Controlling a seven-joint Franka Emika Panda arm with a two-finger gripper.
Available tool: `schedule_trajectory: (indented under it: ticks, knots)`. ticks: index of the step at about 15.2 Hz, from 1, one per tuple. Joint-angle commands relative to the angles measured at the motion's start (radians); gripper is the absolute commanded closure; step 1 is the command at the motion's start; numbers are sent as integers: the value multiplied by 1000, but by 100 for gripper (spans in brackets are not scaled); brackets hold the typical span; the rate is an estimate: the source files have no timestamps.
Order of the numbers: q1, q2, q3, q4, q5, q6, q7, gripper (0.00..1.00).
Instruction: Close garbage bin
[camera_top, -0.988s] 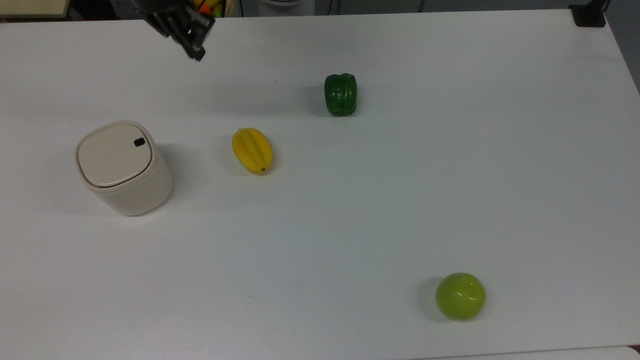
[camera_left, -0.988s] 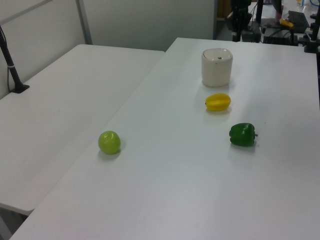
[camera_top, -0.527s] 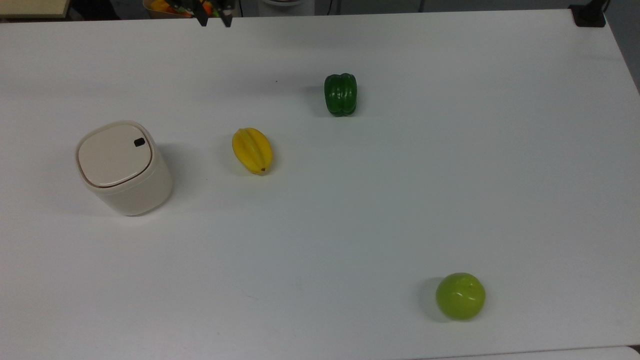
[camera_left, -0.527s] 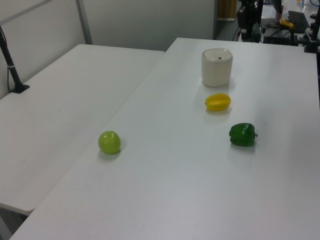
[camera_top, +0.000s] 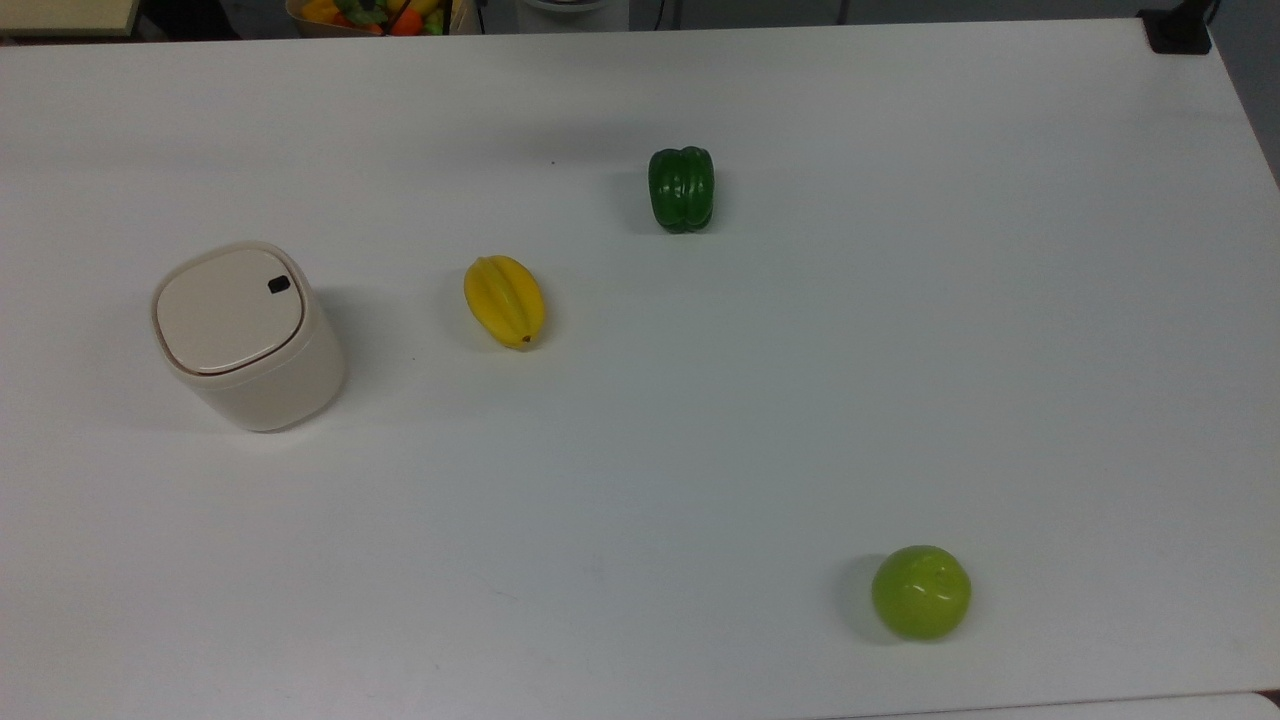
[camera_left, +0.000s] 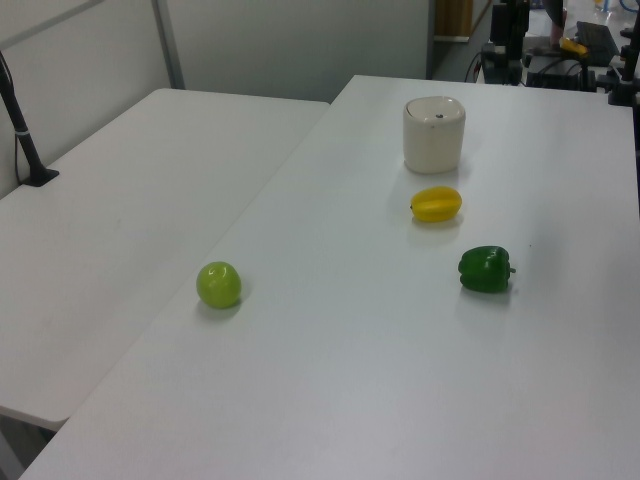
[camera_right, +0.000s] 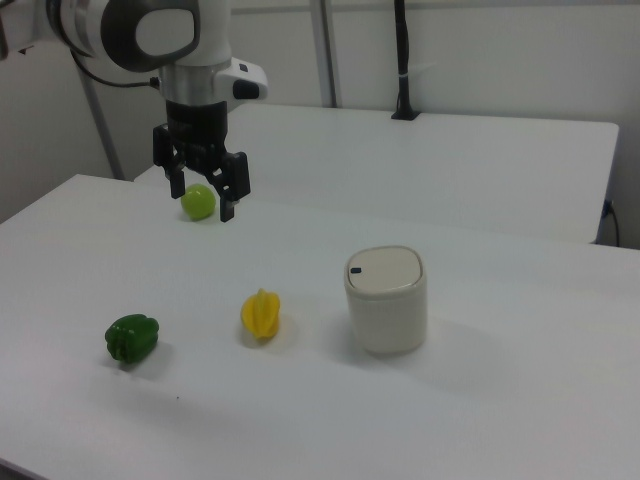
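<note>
My claw (camera_right: 201, 203) hangs open and empty, fingers pointing down, high above the white table (camera_top: 760, 400), my arm upright over it in the right view. The garbage bin (camera_top: 248, 335) stands well apart at the top view's left, cream-beige, its flat lid shut flush, small black button (camera_top: 279, 285) on top. A yellow starfruit (camera_top: 505, 300) lies near it.

Top view: looks steeply down on the white table (camera_top: 760, 420), far edge along the frame's top. Left view: low, oblique, set off 1 table end, looking along its length; garbage bin (camera_left: 434, 133) sits far. Right view: oblique from the opposite end (bin (camera_right: 386, 298) near, green apple (camera_right: 198, 202) far). All 3 share bin, starfruit (camera_top: 505, 300), pepper (camera_top: 681, 188), apple.
</note>
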Motion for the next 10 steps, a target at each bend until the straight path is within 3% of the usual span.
schedule_trajectory:
  ticks: [1, 10]
  knots:
    - [-14, -45, -14, -30, -13, -9, -98, 0]
    - [-16, -46, -13, -15, -14, -38, -81, 0]
